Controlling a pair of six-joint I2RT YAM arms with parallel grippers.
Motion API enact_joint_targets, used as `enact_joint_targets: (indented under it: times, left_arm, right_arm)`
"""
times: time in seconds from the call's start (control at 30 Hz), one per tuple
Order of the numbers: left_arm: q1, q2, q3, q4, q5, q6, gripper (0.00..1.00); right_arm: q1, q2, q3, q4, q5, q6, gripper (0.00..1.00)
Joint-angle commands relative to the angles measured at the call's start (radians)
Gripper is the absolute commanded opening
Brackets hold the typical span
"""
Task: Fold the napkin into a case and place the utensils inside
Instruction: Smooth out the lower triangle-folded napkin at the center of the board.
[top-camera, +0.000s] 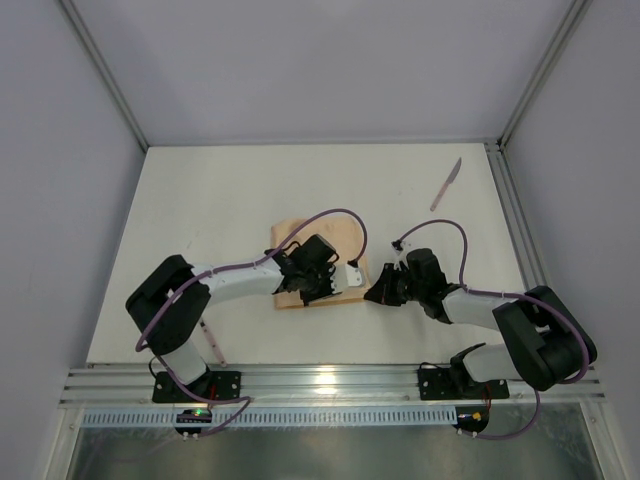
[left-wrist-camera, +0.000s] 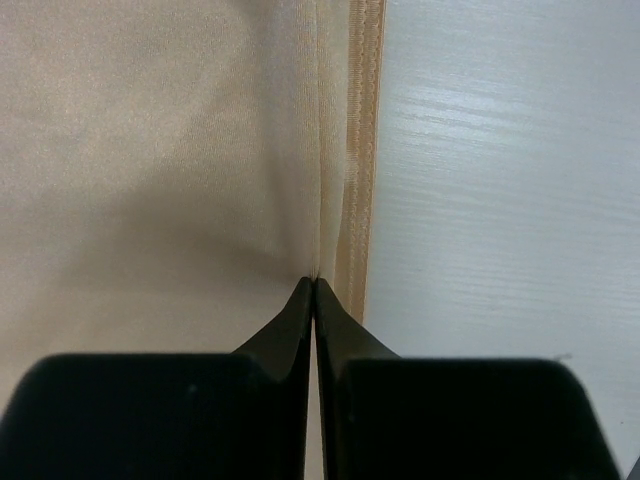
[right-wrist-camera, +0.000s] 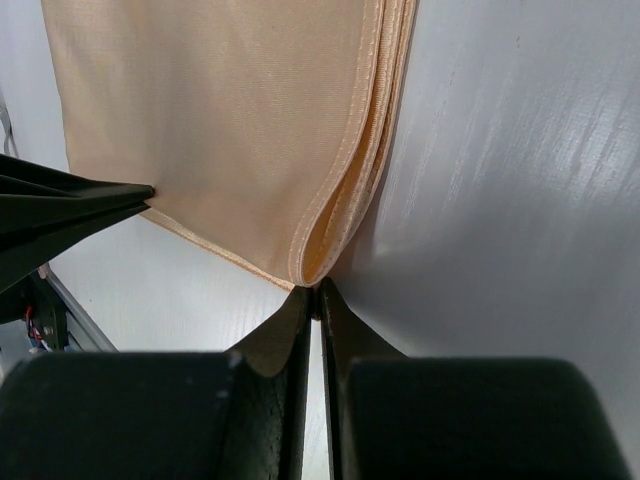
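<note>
Napkin: We see a thin peach-orange cloth napkin (top-camera: 335, 238) lying folded into a flat, layered rectangle on the white table (top-camera: 220, 200). It sits near the middle and toward the near side.
Napkin edge: In the right wrist view the napkin (right-wrist-camera: 220, 110) shows several stacked layers along one hemmed side. They gape in a small loop at the corner nearest the camera.
Left gripper: We find the left gripper (top-camera: 322, 293) down on the near part of the cloth, with its black wrist covering much of the rectangle from above.
Left fingers: In its own view the left gripper (left-wrist-camera: 314, 283) has its fingers pressed together with no gap. The tips nip the napkin (left-wrist-camera: 150, 150) just beside the hem, and a crease runs away from them. From the right wrist, the left gripper (right-wrist-camera: 145, 190) meets the cloth's edge as one closed point.
Right gripper: The right gripper (top-camera: 370, 293) sits low at the near right corner of the napkin.
Right fingers: The right gripper (right-wrist-camera: 315, 290) has its fingers closed to a hairline slit, with the tips right at the looped corner. We cannot tell whether any cloth is caught between them.
Knife: A slim pale pinkish-grey knife (top-camera: 446, 185) lies flat near the far right of the table, well apart from the napkin and both grippers.
</note>
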Motion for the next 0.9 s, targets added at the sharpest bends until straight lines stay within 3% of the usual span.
enact_joint_targets:
  times: [0.0,0.47,0.6,0.87]
  left_arm:
    - [-0.003,-0.033,0.011,-0.004,0.015,0.001,0.00]
    - [-0.003,-0.140,-0.036,-0.066,0.020,0.024,0.00]
    - [-0.003,-0.111,-0.032,-0.065,0.006,0.022,0.09]
    - [-0.003,-0.044,-0.013,-0.030,-0.026,0.016,0.11]
  right_arm:
    - [0.001,0.000,-0.015,-0.008,0.030,-0.003,0.08]
    - [0.001,-0.018,-0.018,-0.007,0.030,0.008,0.08]
    - [-0.001,-0.021,-0.017,-0.005,0.031,0.008,0.08]
    - [0.001,-0.033,-0.024,-0.012,0.033,0.008,0.08]
